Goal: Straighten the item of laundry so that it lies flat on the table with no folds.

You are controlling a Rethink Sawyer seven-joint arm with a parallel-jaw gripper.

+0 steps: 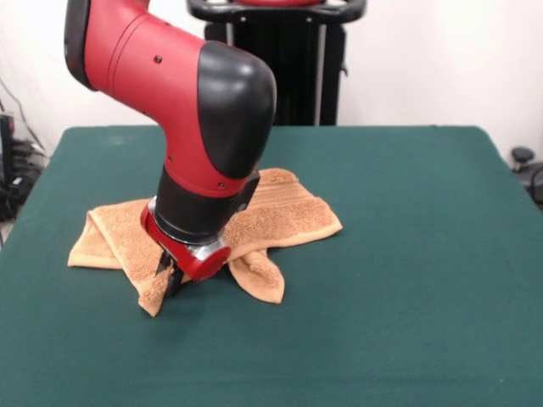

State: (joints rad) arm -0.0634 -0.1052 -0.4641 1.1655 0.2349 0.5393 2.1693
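The small orange-tan terry-cloth towel [280, 216] lay crumpled left of the middle of the broad dark green felt-topped table [407, 280], folded over itself in several layers. One hemmed corner pointed right, with the ribbed woven band showing along that upper right part. A folded flap stuck out toward the near edge, and another narrow tongue ran down to the lower left. A doubled corner reached out to the left.

Green cloth lay bare on every side of the towel: a wide stretch to the right, a deep strip along the near side, a narrower margin to the left and behind.

The red and black arm [187, 93] came down over the towel's middle and covered much of it. Its dark gripper [170, 273] sat low at the near left tongue of the towel, mostly hidden beneath the red wrist ring. It was closed, and had cloth in its grasp.
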